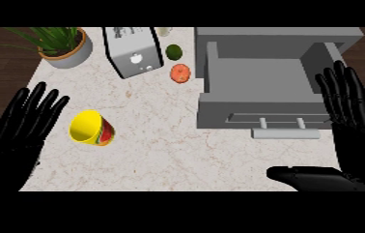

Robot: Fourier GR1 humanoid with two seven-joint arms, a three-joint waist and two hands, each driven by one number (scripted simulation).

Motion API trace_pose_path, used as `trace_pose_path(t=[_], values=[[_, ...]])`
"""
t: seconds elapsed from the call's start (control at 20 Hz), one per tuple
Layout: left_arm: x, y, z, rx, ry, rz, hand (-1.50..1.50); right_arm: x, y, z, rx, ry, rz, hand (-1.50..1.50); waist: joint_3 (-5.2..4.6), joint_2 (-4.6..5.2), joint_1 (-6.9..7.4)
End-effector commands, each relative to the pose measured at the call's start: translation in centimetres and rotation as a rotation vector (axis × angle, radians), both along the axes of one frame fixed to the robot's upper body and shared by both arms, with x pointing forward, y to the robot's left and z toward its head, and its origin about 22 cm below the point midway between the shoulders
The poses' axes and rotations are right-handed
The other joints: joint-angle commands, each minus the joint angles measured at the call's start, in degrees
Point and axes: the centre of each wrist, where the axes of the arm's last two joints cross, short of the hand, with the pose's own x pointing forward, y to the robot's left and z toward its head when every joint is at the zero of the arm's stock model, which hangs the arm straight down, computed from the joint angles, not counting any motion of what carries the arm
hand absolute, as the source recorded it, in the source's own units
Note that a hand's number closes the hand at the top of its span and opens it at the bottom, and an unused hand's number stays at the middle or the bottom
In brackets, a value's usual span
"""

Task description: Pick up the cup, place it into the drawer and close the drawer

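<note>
On the pale marbled counter [178,150], left part: one yellow cup [91,128], standing upright with its yellow mouth facing up and a red and green pattern on its outer wall; nothing touches it. Left hand [27,121]: black, at the left edge just beside the cup but apart from it, fingers straight and spread, pointing up the view, holding nothing. Right hand [345,125]: black, at the right edge, fingers straight and slightly spread, overlapping the drawer's right wall in the view, thumb stretched leftward along the lower edge, holding nothing. Right part of the counter: one grey drawer unit [278,34] with its drawer [260,80] pulled open, interior bare and grey; a pale bar handle [284,133] on two short posts at the drawer's front. Far side, between cup and drawer: one silver toaster [133,53], set at a slant; one green lime [174,51] just right of it; one orange fruit [180,73] near the lime and close to the drawer's left wall. Far left corner: one potted plant [63,46] with green leaves in a pale pot.
</note>
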Motion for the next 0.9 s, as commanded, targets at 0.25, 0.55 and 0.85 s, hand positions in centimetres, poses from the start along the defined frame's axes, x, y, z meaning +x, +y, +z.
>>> trace_pose_path(t=[0.25,0.55,0.85], values=[[0.2,4.6,-2.4,-0.049,0.12,-0.001,-1.5,0.2,-0.2,-1.3,-0.014,0.013,0.003,-1.5,0.09,-0.08,-0.17],[0.1,7.1,-6.5,0.034,0.164,0.095,-1.5,1.5,-1.2,-2.0,-0.027,0.007,0.019,-1.5,0.09,-0.03,-0.11],[2.1,7.9,-9.6,0.077,0.201,0.202,-1.5,2.1,0.2,-1.3,-0.029,0.005,0.008,-1.5,0.08,-0.01,-0.22]])
